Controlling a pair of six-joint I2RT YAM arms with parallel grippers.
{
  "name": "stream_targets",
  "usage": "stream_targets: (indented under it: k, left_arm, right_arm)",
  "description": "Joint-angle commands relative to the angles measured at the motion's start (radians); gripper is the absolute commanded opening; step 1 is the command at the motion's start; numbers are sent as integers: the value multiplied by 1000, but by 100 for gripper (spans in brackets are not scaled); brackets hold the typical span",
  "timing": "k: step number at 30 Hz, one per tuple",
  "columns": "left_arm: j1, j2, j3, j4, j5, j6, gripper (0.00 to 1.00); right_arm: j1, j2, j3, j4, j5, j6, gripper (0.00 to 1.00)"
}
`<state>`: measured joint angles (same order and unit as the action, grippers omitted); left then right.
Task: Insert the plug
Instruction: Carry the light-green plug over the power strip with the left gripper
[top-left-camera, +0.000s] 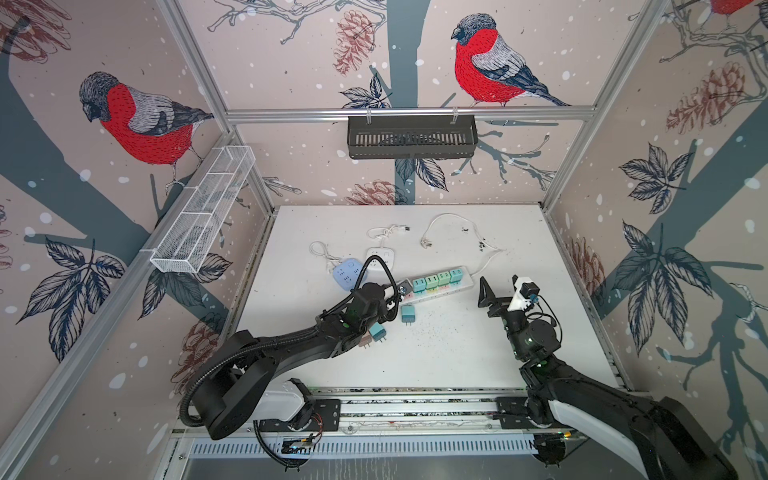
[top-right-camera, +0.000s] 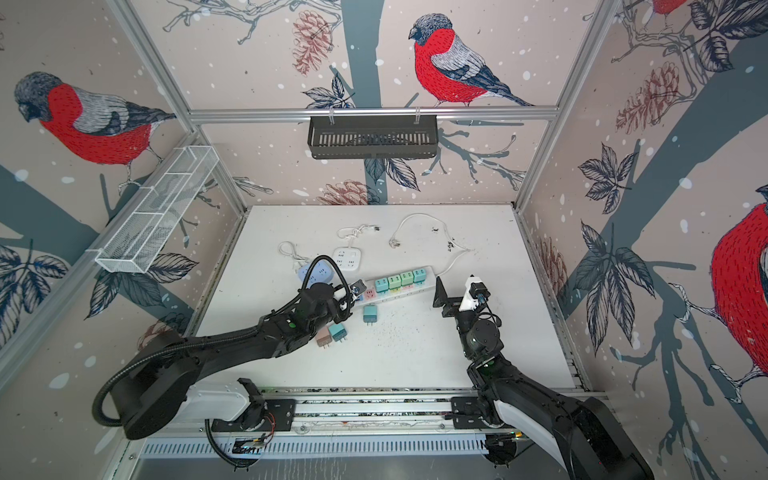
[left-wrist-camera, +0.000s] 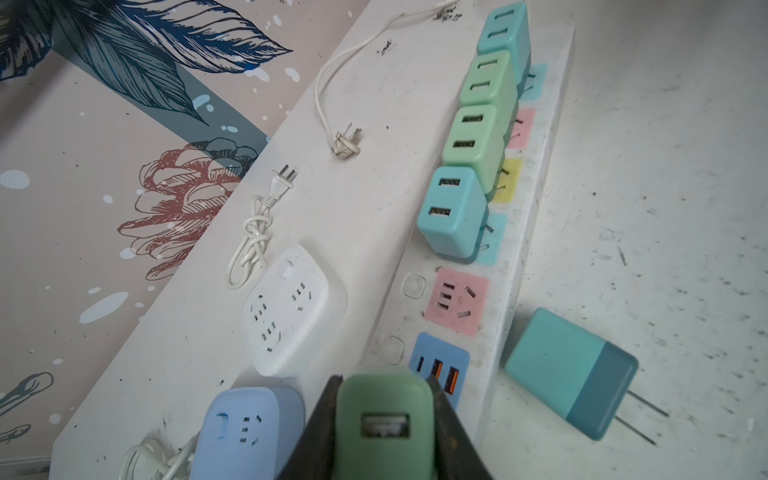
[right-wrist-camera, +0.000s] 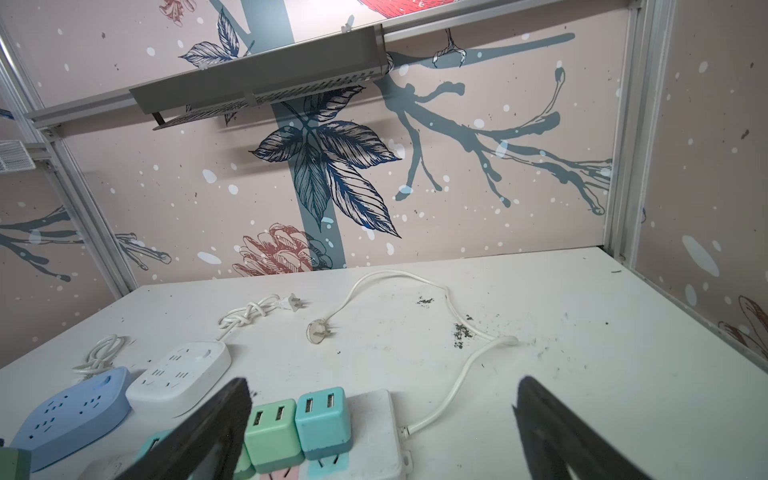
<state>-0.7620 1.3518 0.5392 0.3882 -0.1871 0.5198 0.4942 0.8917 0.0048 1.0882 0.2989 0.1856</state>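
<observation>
My left gripper (left-wrist-camera: 384, 380) is shut on a green plug (left-wrist-camera: 384, 419), its USB face toward the camera. It hovers over the near end of the long white power strip (left-wrist-camera: 536, 166), by the blue USB panel (left-wrist-camera: 438, 368). Just beyond lies a free pink socket (left-wrist-camera: 457, 301). Past that, several teal and green plugs (left-wrist-camera: 453, 210) sit in the strip. In both top views the left gripper (top-left-camera: 397, 293) (top-right-camera: 353, 293) is at the strip's left end and the wrist hides the held plug. My right gripper (top-left-camera: 484, 297) (right-wrist-camera: 382, 390) stands open, holding nothing, at the strip's right end (top-left-camera: 465, 282).
A loose teal plug (left-wrist-camera: 569, 374) (top-left-camera: 408, 313) lies beside the strip. Another teal one (top-left-camera: 378, 331) and a pink one (top-left-camera: 365, 340) lie by the left arm. A blue socket block (top-left-camera: 345, 272), a white one (top-left-camera: 380, 257) and corded plugs (top-left-camera: 426, 243) lie behind the strip.
</observation>
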Motion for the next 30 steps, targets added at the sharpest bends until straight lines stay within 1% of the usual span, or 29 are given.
stream_targets:
  k: [1,4,7,11,15,23,25,30]
  left_arm:
    - [38,10,16,10,78,58,0]
    - [107,-3,17,8,240,50,0]
    - [147,-1,26,2,317,52,0]
    - [152,39,57,-19,369,62,0]
    - [152,92,100,-39,399,75,0]
    - [151,190,195,-86,531,80,0]
    - [152,221,225,-114,557,86,0]
    - [151,293,328,-253,560,83,0]
  right_arm:
    - [-3,4,-26,2,-22,32,100]
    - [-7,-1,-24,-9,-20,40,100]
    - [-13,-5,-25,-16,-19,46,100]
    - [-17,-5,-25,-16,-23,52,100]
    - [-19,-4,-24,-16,-30,53,100]
    - [-24,5,-23,-12,-34,54,100]
    - [-25,10,-20,-11,-35,57,100]
    - [-26,20,-15,-10,-37,56,100]
